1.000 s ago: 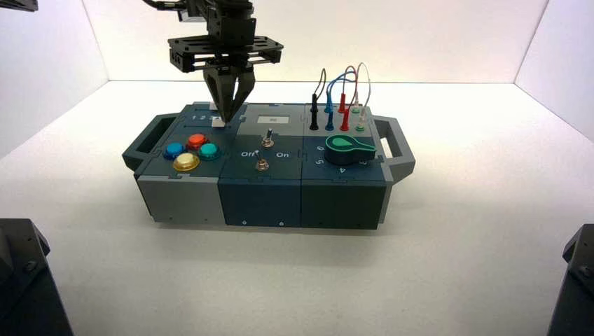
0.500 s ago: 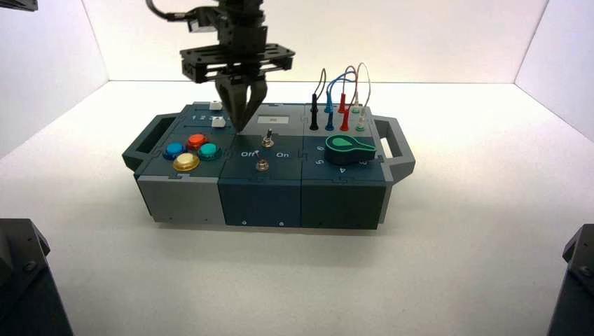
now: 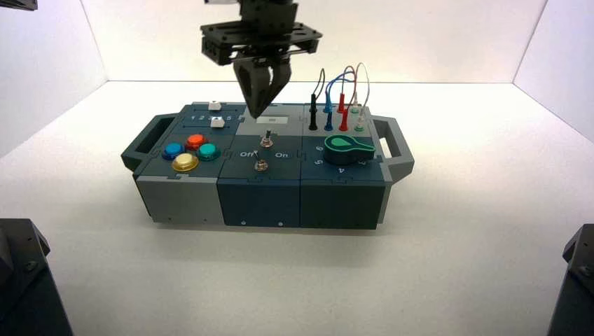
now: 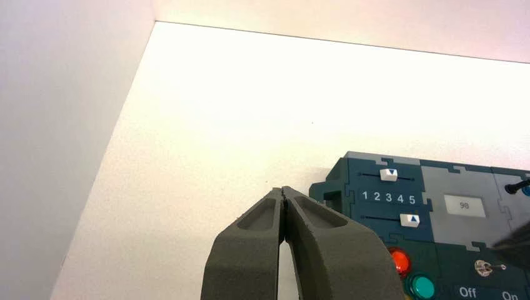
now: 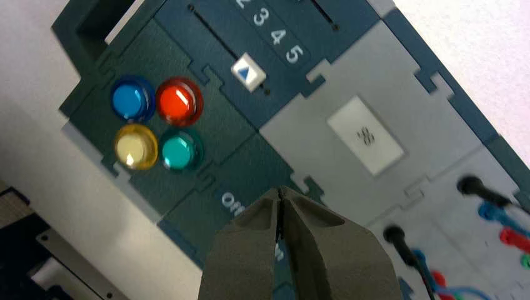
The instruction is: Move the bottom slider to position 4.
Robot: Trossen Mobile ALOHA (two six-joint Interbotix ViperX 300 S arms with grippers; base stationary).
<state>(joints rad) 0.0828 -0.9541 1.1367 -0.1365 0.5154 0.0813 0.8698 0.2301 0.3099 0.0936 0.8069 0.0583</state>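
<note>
1. Right gripper point(image 3: 258, 115): one, narrow, fingertips together, holding nothing; you had it above the box point(image 3: 260, 192), toward 12 o'clock from box centre, apart from the slider.
2. Left gripper point(image 4: 283, 189): one, narrow and empty, idle off toward 10 o'clock of the box.
3. Sliders: two, white. The bottom slider point(image 5: 249, 72) was at 11 o'clock on the box, around 4 to 5; you couldn't tell the exact stop. The top slider point(image 4: 388, 175) sat just beyond the digit row.
4. Buttons: four at 9 o'clock: blue point(image 3: 174, 150), red point(image 3: 196, 142), yellow point(image 3: 185, 162), green point(image 3: 208, 152).
5. Toggle switches point(image 3: 261, 165): two, near centre.
6. Green dial point(image 3: 347, 149): one, 3 o'clock.
7. Wires point(image 3: 359, 70): several, 1 o'clock; black, blue, red, white.
8. Writing: "1 2 3 4 5" point(image 4: 389, 197), "Off" point(image 4: 467, 292), "On" point(image 4: 510, 295); one display point(image 4: 464, 205) started with 9, second digit unclear.
</note>
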